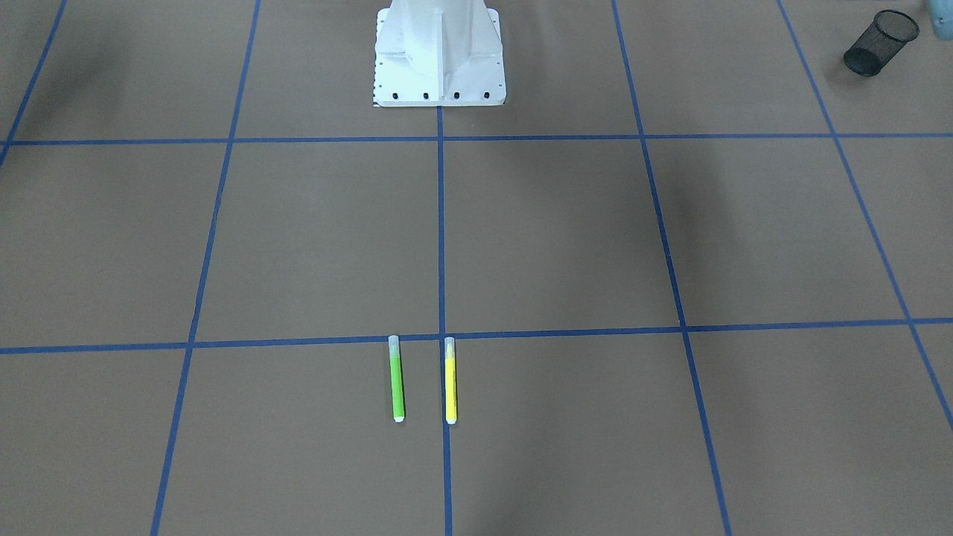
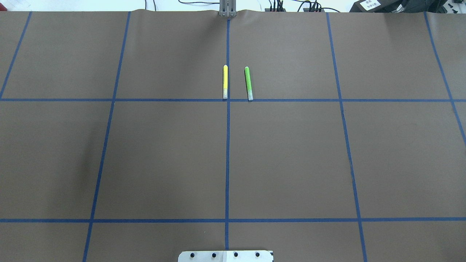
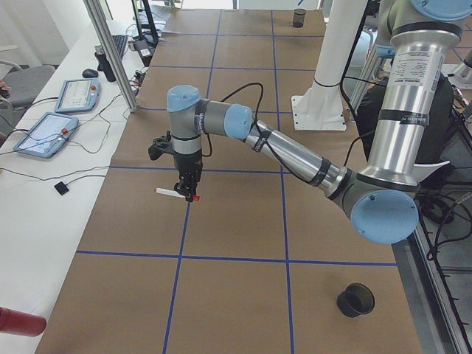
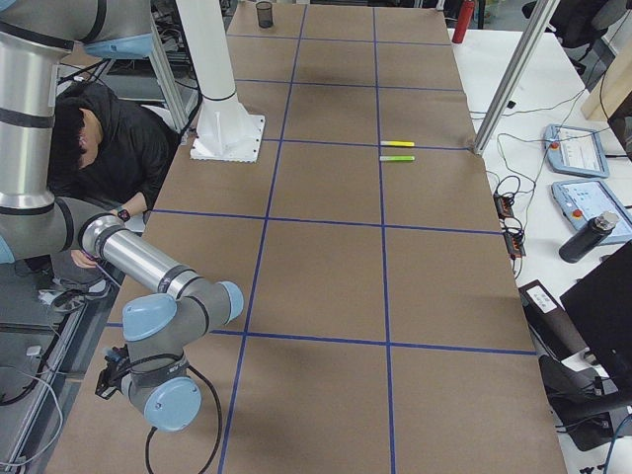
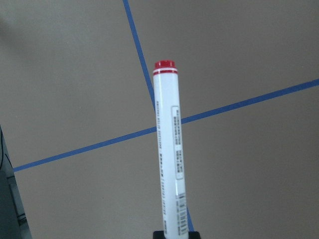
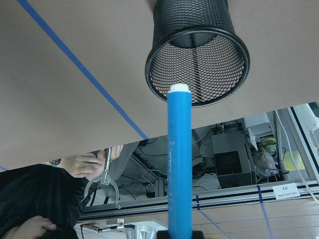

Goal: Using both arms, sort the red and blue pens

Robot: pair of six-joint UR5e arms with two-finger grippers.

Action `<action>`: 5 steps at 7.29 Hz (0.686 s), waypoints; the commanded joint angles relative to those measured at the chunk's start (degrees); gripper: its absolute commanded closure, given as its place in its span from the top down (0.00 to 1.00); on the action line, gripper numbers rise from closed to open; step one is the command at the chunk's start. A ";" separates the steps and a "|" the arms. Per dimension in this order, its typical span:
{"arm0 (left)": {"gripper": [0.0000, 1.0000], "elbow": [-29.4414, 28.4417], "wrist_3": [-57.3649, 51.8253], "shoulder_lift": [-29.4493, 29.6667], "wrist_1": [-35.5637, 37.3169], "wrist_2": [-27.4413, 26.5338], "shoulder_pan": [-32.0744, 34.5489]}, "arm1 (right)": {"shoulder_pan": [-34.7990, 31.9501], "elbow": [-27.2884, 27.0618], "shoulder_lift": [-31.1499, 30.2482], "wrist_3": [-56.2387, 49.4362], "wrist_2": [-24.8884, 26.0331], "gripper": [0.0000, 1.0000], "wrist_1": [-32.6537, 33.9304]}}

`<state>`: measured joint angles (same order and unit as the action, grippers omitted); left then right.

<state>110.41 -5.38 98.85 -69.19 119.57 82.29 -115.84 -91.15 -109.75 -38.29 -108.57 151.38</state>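
Observation:
In the left wrist view the red pen (image 5: pixel 168 149), white-barrelled with a red end, sticks out from my left gripper (image 5: pixel 177 234), which is shut on its lower end. The exterior left view has that gripper (image 3: pixel 188 192) holding the pen (image 3: pixel 169 192) level, well above the table over a blue tape line. The right wrist view shows the blue pen (image 6: pixel 179 159), white tip forward, held in my shut right gripper (image 6: pixel 179 233). Its tip points at the mouth of a black mesh cup (image 6: pixel 197 55) standing close ahead.
A green marker (image 1: pixel 397 380) and a yellow marker (image 1: pixel 450 381) lie side by side mid-table. A second mesh cup (image 1: pixel 881 42) stands on the left end. The white pedestal (image 1: pixel 439 52) stands at the robot side. A person (image 4: pixel 109 138) crouches behind the right arm.

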 commanded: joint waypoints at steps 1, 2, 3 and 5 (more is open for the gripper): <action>0.00 0.07 0.20 0.21 -0.07 1.54 -0.02 | -0.96 2.37 -0.29 0.41 0.12 0.00 -0.03; 0.00 0.33 0.37 0.21 -0.07 1.63 -0.11 | -0.96 2.81 0.15 0.67 0.03 0.00 -0.12; 0.00 0.34 0.37 0.21 -0.07 1.63 -0.11 | -0.96 2.90 0.33 0.93 -0.32 0.00 -0.12; 0.00 0.42 0.37 0.21 -0.07 2.24 -0.02 | -0.96 4.74 0.50 1.29 -2.07 0.00 -0.21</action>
<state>110.78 -5.02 99.05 -69.26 121.35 82.19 -116.80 -87.57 -109.41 -37.19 -109.47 151.24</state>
